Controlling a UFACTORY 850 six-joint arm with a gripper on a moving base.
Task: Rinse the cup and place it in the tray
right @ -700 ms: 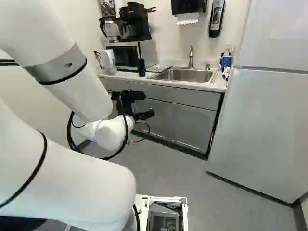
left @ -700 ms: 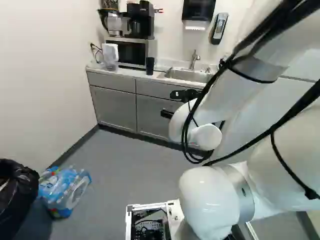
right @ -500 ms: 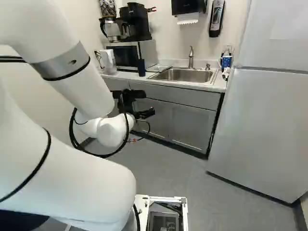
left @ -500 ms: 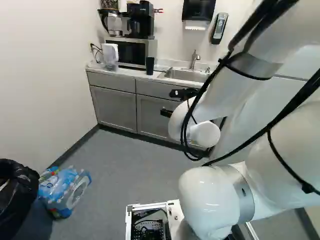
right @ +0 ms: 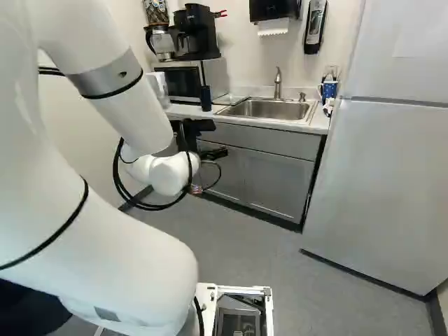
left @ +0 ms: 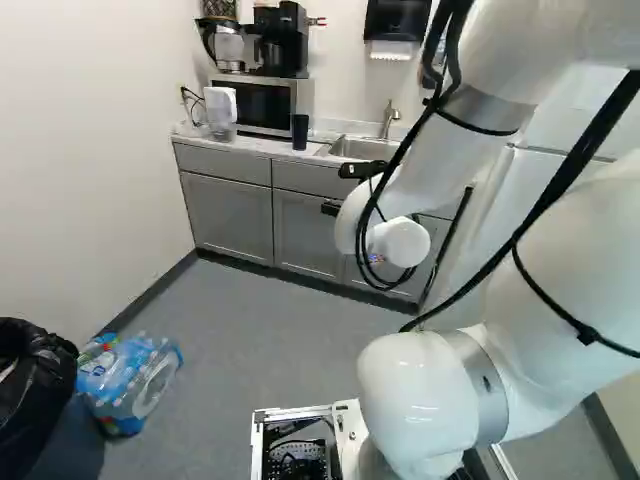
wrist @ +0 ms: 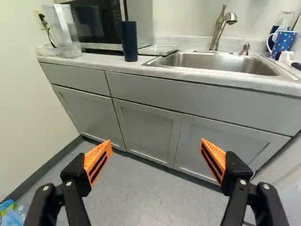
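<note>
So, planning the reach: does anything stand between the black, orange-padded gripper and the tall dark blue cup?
No object visibly stands in front of the cup. The open gripper points toward the grey cabinet doors, below the pale countertop, so a low approach might catch the counter's front edge.

on the bench (wrist: 101, 60), the cup (wrist: 130, 42) stands left of the tray (wrist: 157, 50), the sink (wrist: 221, 63) right of both, the faucet (wrist: 219, 28) behind it, the mug (wrist: 282, 43) far right.
</note>
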